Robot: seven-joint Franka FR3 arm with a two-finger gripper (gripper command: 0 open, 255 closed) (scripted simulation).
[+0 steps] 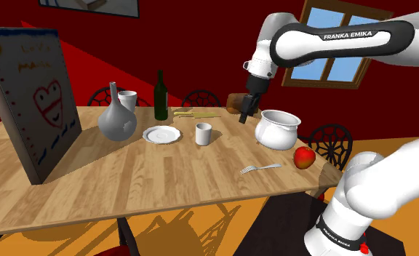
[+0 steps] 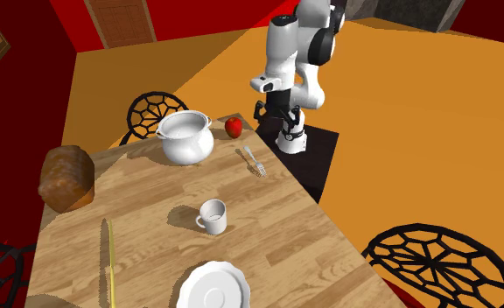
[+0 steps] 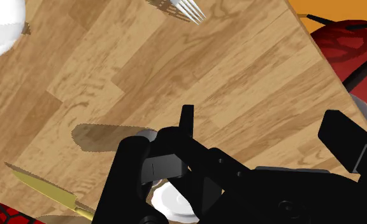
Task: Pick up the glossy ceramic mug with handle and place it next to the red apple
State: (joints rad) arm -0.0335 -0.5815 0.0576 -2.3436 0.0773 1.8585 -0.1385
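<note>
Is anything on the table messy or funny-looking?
Nothing is spilled or tipped. The red apple sits right near the corner of the table, where it might roll off, and a big drawing board stands upright beside the dishes.

Mug [image 2: 213, 215] (white) stands well apart from apple [image 2: 233, 127]

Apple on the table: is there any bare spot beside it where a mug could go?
Yes, a small strip of bare wood lies between the apple and the fork. The pot crowds the apple on another side. The widest free patch is between fork, plate and board.
</note>
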